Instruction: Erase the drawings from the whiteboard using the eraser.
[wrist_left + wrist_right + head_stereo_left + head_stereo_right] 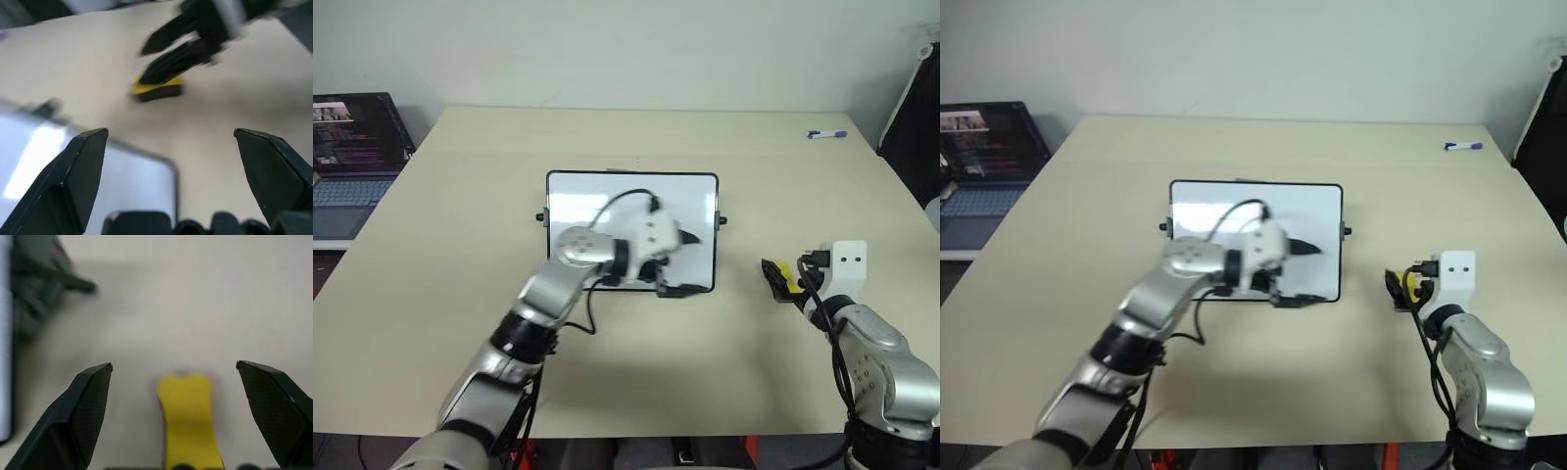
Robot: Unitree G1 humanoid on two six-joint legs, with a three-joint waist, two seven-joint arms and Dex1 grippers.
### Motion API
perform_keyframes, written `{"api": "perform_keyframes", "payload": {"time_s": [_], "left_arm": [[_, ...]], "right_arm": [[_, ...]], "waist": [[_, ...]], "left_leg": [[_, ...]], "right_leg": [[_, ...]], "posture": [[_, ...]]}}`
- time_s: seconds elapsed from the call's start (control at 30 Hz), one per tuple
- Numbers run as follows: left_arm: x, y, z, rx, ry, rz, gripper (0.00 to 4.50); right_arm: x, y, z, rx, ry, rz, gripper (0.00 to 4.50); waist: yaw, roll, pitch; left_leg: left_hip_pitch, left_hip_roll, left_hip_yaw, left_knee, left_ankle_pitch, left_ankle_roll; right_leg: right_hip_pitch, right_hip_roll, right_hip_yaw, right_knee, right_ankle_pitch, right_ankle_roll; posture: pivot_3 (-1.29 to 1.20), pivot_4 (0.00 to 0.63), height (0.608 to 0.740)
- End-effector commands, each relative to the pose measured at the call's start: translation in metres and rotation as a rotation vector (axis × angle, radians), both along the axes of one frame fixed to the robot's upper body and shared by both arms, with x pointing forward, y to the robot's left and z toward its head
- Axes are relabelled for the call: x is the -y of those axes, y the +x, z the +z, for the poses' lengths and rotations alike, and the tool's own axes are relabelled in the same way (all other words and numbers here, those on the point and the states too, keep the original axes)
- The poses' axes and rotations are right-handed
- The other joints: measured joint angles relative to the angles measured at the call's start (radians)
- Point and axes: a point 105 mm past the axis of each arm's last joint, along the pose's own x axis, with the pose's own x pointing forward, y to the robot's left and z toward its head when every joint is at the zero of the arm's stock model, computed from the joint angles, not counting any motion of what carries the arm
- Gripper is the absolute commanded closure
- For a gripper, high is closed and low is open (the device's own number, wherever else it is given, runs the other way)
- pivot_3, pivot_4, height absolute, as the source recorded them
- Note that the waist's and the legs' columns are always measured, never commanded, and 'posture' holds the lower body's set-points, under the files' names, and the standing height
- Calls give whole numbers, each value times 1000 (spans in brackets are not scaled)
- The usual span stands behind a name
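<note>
At your far left, a laptop (pixel 354 147) sits open beside the beige bench (pixel 460 196). Near the middle of the bench lies the whiteboard (pixel 578 196), its long side toward you, black frame and small knobs on the short ends. You cannot make out any drawings on its white face from here. Your left pincer (pixel 680 264) hangs over the board's right near corner, pointing to the right, and its two black fingers (pixel 73 171) stand wide apart with nothing between them. Further right, clear of the board, the yellow eraser (pixel 188 421) lies on the bench with its dark underside down. Your right pincer (pixel 781 281) is right at it: the jaws are spread wide on either side of the block and do not touch it, so the eraser rests free between them. At the far right corner of the bench lies a white-and-blue marker pen (pixel 826 134), well apart from everything else.
</note>
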Motion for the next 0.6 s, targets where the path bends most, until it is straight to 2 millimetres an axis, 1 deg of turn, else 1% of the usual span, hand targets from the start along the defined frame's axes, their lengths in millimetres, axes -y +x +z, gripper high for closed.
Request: {"api": "perform_keyframes", "payload": {"time_s": [0.03,0.1,0.13,0.17,0.23,0.27,0.3,0.37,0.4,0.43,0.5,0.57,0.6], "left_arm": [[-53,-19,18,-26,-162,256,0],[-73,-33,15,-73,-230,376,0],[-86,-41,8,-85,-259,471,0],[-93,-47,3,-92,-271,537,0],[-125,-58,-23,-112,-272,757,0],[-132,-61,-31,-111,-264,823,0],[-142,-60,-38,-101,-261,900,0],[-152,-58,-44,-60,-242,985,0],[-163,-55,-43,-40,-273,1063,0],[-167,-52,-42,-27,-299,1110,0],[-181,-47,-38,46,-304,1197,0],[-188,-43,-36,116,-291,1258,0],[-187,-42,-38,140,-280,1281,0]], "right_arm": [[-18,-23,16,171,-30,87,30],[-20,-31,12,232,-24,95,30],[-16,-34,6,257,-40,56,30],[-10,-36,2,273,-53,25,30],[-13,-42,-16,277,-2,18,30],[-11,-44,-21,279,18,16,30],[-7,-43,-27,279,13,-18,30],[2,-40,-34,274,-5,-66,30],[3,-36,-35,276,2,-58,30],[7,-32,-35,279,8,-47,30],[6,-28,-33,290,12,-5,30],[11,-26,-28,296,55,-2,30],[15,-26,-28,294,67,-5,30]], "waist": [[0,0,0],[4,0,0],[5,0,0],[6,0,0],[10,0,-1],[12,-1,-1],[16,-1,-1],[28,-2,-1],[33,-2,-1],[33,-2,-1],[33,-2,-1],[33,-2,-1],[33,-1,-1]], "left_leg": [[0,1,0,0,0,0],[0,1,-3,-1,-1,-2],[-1,1,-5,0,-2,-2],[-1,0,-5,1,-2,-2],[1,-3,-4,2,-2,-3],[3,-3,-3,2,-2,-2],[5,-3,-3,2,-2,-2],[6,-3,-3,3,-1,-1],[7,-3,-3,3,1,1],[7,-3,-3,3,2,2],[9,-3,-1,3,3,3],[11,-3,0,3,3,4],[12,-2,0,3,3,4]], "right_leg": [[0,0,0,0,0,1],[0,0,-1,0,-1,0],[0,0,-1,0,-1,0],[0,-1,-1,0,-1,0],[4,-5,0,-1,-2,3],[6,-5,0,-3,-2,3],[8,-5,1,-3,-2,3],[8,-5,1,-3,0,1],[8,-5,1,-2,-1,-3],[8,-5,1,-2,0,-5],[9,-5,2,-2,1,-6],[11,-4,2,-1,2,-6],[11,-4,2,0,1,-6]], "posture": [[0,150,740],[0,150,740],[0,150,740],[0,150,740],[0,150,740],[0,150,740],[0,150,740],[0,150,740],[0,150,740],[0,150,740],[0,150,740],[0,150,740],[0,150,740]]}}
